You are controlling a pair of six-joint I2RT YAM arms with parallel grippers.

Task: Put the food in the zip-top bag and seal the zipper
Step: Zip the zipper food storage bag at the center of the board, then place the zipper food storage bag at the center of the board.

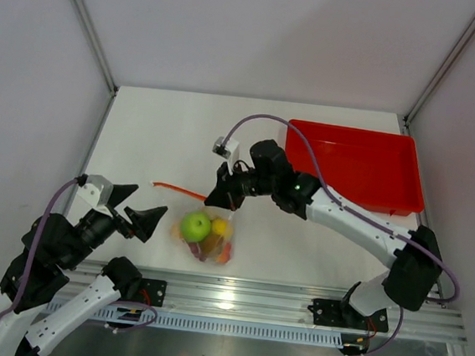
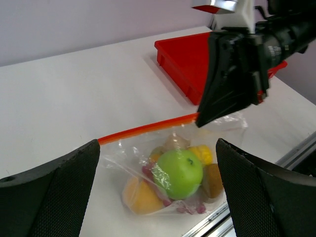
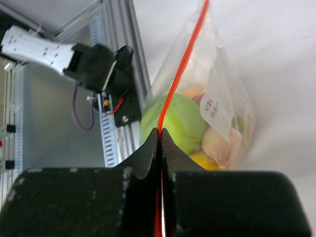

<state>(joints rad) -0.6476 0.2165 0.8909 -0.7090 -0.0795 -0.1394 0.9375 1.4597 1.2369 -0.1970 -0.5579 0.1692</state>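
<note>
The clear zip-top bag hangs from my right gripper near the table's front edge with the food inside: green apple, yellow and orange fruits, purple grapes. In the left wrist view the bag shows the apple, an orange fruit and a brown kiwi. My right gripper is shut on the orange-red zipper at its right end; the zipper runs straight away from the jaws. My left gripper is open and empty, left of the bag.
A red rectangular tray stands at the back right, also in the left wrist view. The aluminium rail runs along the table's front edge just below the bag.
</note>
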